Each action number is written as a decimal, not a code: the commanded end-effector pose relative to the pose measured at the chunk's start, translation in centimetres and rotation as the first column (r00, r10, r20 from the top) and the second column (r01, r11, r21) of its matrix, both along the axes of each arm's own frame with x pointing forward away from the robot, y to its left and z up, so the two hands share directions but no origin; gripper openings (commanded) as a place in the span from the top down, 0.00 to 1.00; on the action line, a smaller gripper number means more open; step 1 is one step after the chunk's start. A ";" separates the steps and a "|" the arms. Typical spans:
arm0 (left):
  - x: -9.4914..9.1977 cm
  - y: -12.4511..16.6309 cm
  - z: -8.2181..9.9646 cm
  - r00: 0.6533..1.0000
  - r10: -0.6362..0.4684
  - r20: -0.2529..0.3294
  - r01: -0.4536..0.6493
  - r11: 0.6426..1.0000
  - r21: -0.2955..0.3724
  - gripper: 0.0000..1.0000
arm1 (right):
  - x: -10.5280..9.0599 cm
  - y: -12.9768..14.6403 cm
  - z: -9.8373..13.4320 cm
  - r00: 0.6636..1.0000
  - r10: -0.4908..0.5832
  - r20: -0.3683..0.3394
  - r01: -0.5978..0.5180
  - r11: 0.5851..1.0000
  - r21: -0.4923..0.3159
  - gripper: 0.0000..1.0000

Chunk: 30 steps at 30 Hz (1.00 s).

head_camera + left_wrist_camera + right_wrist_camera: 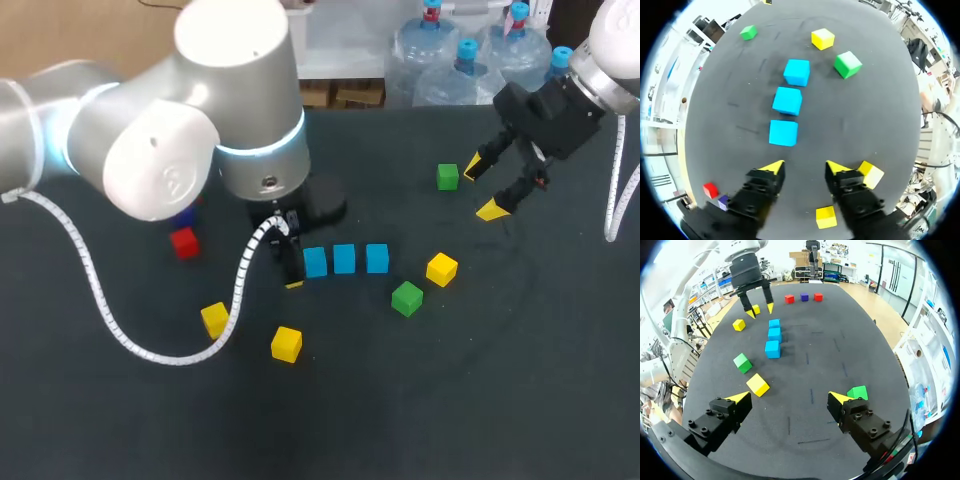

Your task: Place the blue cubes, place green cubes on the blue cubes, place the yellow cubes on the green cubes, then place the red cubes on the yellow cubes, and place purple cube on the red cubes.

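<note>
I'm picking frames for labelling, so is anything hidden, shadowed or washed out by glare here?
Head view: the left arm hides part of the table beside the red cube. Left wrist view: the left gripper overlaps a yellow cube. Right wrist view: the blue cubes lie evenly lit, no glare.

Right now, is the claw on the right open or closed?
Open. The right gripper has its two yellow tips spread wide apart, with nothing held between them.
</note>
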<state>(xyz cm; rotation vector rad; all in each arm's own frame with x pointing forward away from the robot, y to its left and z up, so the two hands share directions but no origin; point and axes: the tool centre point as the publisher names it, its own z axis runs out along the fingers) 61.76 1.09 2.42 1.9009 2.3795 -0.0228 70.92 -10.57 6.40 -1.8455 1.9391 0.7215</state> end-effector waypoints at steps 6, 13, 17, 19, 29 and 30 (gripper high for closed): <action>-1.2 -1.3 0.0 0.999 -0.040 -0.011 0.040 0.999 -0.021 1.00 | 0.0 0.0 0.0 1.000 0.001 0.000 -0.001 1.000 0.001 0.00; -1.2 -1.7 -1.1 0.998 -0.044 -0.037 0.043 0.999 -0.029 1.00 | 0.0 0.0 0.0 1.000 0.001 0.000 -0.001 1.000 0.001 0.00; -1.1 -1.8 -1.6 0.998 -0.043 -0.044 0.041 0.999 -0.032 1.00 | 0.0 0.0 0.0 1.000 0.001 0.000 -0.001 1.000 0.001 0.00; -0.9 -1.9 -1.8 0.998 -0.044 -0.047 0.042 0.999 -0.033 1.00 | 0.0 0.0 0.0 1.000 0.001 0.000 -0.001 1.000 0.001 0.00; 0.2 -2.4 -2.5 0.997 -0.056 -0.046 0.055 0.998 -0.035 1.00 | 0.0 0.0 0.0 1.000 0.001 0.000 -0.001 1.000 0.001 0.00; 0.4 -2.2 -2.7 0.998 -0.050 -0.047 0.049 0.998 -0.035 1.00 | 0.0 0.0 0.0 1.000 0.001 0.000 -0.001 1.000 0.001 0.00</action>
